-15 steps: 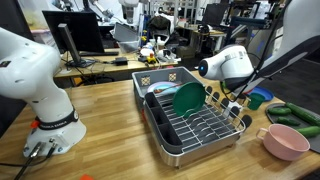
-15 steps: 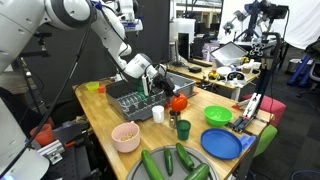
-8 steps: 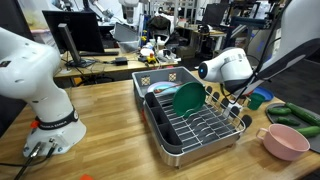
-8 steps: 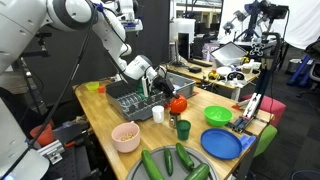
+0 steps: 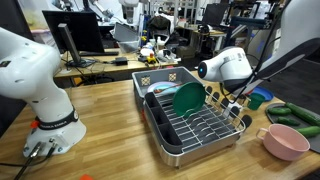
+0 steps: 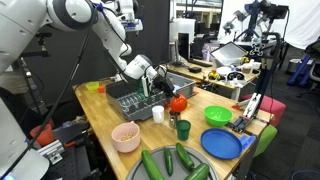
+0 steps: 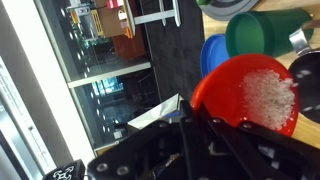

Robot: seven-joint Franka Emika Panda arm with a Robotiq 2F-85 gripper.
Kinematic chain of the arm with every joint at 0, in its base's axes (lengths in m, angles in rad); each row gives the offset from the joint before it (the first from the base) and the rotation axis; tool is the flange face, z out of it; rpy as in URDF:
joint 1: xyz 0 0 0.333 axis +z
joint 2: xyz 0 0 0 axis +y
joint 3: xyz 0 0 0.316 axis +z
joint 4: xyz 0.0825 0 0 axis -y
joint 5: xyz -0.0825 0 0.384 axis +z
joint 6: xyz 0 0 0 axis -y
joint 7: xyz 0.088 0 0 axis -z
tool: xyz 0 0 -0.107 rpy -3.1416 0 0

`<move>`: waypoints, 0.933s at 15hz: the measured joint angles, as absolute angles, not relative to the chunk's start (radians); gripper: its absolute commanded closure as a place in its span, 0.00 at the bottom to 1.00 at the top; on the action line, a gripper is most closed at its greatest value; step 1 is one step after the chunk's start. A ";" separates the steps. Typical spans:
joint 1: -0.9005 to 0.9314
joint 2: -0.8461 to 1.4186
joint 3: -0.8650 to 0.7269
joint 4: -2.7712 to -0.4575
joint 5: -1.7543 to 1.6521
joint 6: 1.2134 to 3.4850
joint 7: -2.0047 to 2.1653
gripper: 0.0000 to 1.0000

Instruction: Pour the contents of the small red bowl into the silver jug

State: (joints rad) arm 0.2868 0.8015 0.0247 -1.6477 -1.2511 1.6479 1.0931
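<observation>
- Wooden table (image 5: pixel 105 110) in an exterior view: nothing has moved; the white arm (image 5: pixel 228 67) is by the dish rack (image 5: pixel 158 125).
- In an exterior view, the small red bowl (image 6: pixel 178 102) shows beside the rack.
- Wrist view: the gripper (image 7: pixel 203 122) is clamped on the bowl's rim; only here white grains (image 7: pixel 268 92) show inside.

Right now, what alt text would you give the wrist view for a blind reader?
A small red bowl holding white grains is gripped at its rim by the dark gripper. Beyond it are a blue dish and a green cup.
</observation>
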 measured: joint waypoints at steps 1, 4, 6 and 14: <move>0.288 0.802 0.025 -1.648 -1.252 1.647 1.093 0.98; 0.297 0.805 0.027 -1.648 -1.263 1.634 1.092 0.98; 0.305 0.810 0.029 -1.647 -1.276 1.618 1.092 0.98; 0.317 0.847 0.034 -1.624 -1.304 1.557 1.091 0.98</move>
